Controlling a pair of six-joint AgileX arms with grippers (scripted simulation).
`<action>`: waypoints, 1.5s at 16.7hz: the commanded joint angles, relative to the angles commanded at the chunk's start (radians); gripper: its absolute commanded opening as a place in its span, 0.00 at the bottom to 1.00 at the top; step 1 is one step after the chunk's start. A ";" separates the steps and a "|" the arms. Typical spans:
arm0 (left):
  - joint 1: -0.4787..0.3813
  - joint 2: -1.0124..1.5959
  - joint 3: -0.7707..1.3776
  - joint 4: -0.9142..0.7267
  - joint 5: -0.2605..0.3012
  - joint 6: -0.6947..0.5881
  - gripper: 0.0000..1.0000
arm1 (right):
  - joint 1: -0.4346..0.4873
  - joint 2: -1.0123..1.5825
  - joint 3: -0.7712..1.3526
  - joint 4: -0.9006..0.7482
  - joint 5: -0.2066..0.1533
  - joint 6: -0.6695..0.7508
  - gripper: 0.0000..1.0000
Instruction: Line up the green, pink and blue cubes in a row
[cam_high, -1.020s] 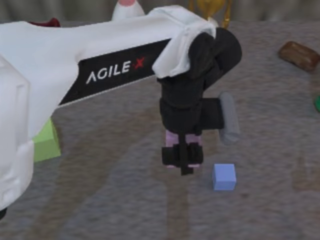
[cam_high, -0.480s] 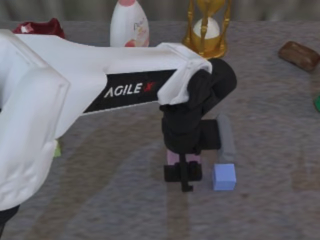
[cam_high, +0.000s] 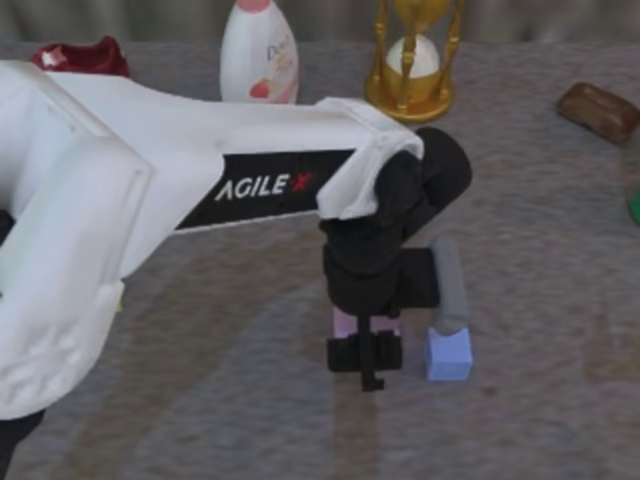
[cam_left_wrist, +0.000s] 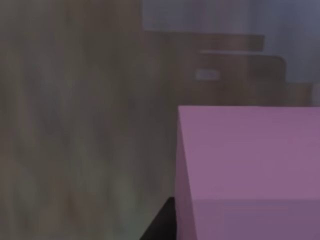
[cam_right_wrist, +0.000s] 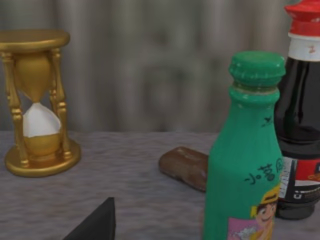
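Observation:
My left gripper (cam_high: 365, 352) is shut on the pink cube (cam_high: 343, 322), held low over the table's middle. Only lilac slivers of the cube show under the black wrist from above. In the left wrist view the pink cube (cam_left_wrist: 250, 170) fills the lower right beside one dark finger (cam_left_wrist: 160, 227). The small blue cube (cam_high: 449, 355) rests on the table just right of the pink one, a narrow gap apart. The green cube is hidden behind the left arm. Of my right gripper, out of the top view, only one dark finger (cam_right_wrist: 97, 225) shows, set far to the side.
At the table's back stand a white lotion bottle (cam_high: 258, 50), a gold hourglass (cam_high: 412, 60) and a red object (cam_high: 78, 55). A brown bar (cam_high: 598, 108) lies at the back right. A green bottle (cam_right_wrist: 245, 150) and a dark sauce bottle (cam_right_wrist: 300, 125) stand near the right arm.
The left arm has come down and toward the front with the pink cube, bringing it close beside the blue cube. The blue cube has not moved.

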 joint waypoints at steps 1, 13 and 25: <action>0.000 0.000 0.000 0.000 0.000 0.000 0.30 | 0.000 0.000 0.000 0.000 0.000 0.000 1.00; 0.000 0.000 0.000 0.000 0.000 0.000 1.00 | 0.000 0.000 0.000 0.000 0.000 0.000 1.00; 0.016 -0.040 0.110 -0.154 -0.001 -0.002 1.00 | 0.000 0.000 0.000 0.000 0.000 0.000 1.00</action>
